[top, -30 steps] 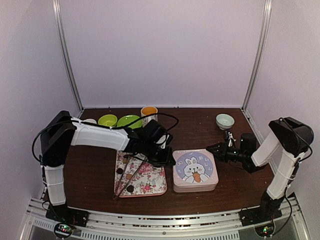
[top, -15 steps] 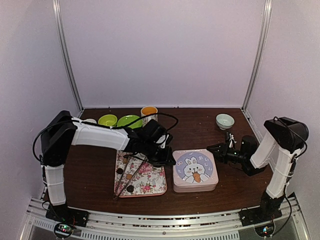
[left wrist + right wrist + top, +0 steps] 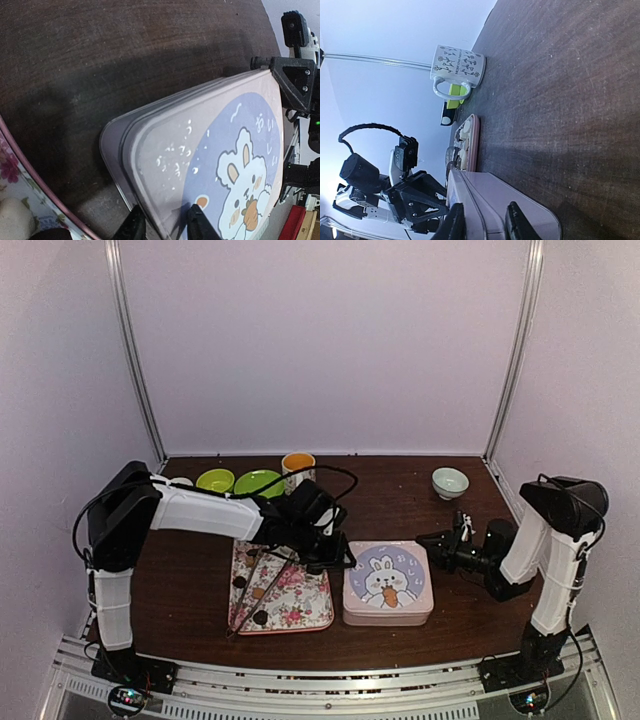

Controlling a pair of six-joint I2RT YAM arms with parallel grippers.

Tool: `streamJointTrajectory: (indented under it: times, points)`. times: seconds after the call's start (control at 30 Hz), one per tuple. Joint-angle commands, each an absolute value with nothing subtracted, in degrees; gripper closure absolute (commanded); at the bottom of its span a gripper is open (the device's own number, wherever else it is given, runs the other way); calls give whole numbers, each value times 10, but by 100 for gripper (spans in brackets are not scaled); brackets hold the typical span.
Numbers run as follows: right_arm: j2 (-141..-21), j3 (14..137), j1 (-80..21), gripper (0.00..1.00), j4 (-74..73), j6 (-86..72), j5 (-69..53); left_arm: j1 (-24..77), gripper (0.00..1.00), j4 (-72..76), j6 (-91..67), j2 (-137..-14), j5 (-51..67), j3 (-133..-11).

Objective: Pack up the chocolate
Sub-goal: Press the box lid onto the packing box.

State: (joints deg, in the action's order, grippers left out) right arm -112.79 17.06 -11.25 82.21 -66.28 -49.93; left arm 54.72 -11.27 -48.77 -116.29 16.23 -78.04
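1. Two robot arms are flanking a pink tin (image 3: 388, 580) on the dark table (image 3: 190, 590). The left gripper (image 3: 335, 558) is at the tin's left edge and the right gripper (image 3: 425, 538) is at its right edge.
2. The left gripper's fingers (image 3: 134, 222) are spreading from the tighter set of a second ago. They are now standing a little apart, straddling the near rim of the rabbit-printed lid (image 3: 225, 150). Whether they are pinching that rim or only bracketing it cannot be told.
3. The right gripper is also sitting partly open across the opposite rim, barely changed over the past second. Its hold on the tin cannot be told either.
4. The tin is resting slightly nearer the floral tray (image 3: 300, 605) than a second ago and is now just beside it, while the right arm is folding in closer.
5. The chocolate (image 3: 260, 618) is lying on the tray, with dark pieces near its front-left edge and pale ones showing in the wrist views. The tongs (image 3: 262, 590) are lying across the tray, held by neither arm.
6. The lid is covering the tin, so any sweets inside are hidden. With candies waiting on the tray, the packing is looking unfinished. The loosening left grip is suggesting a release after nudging or seating the tin.
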Motion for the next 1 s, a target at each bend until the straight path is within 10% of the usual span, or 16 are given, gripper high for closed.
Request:
streamJointTrajectory:
  times: [0.0, 0.7, 0.97]
  points:
    - [-1112, 142, -136, 100, 672, -671, -555, 545, 68, -82, -476, -1195, 140, -781]
    - [-871, 163, -144, 100, 267, -446, -517, 523, 84, -141, -428, -1293, 175, -923]
    - [-753, 279, -146, 59, -53, -266, -403, 522, 77, -197, -395, -1295, 159, -968]
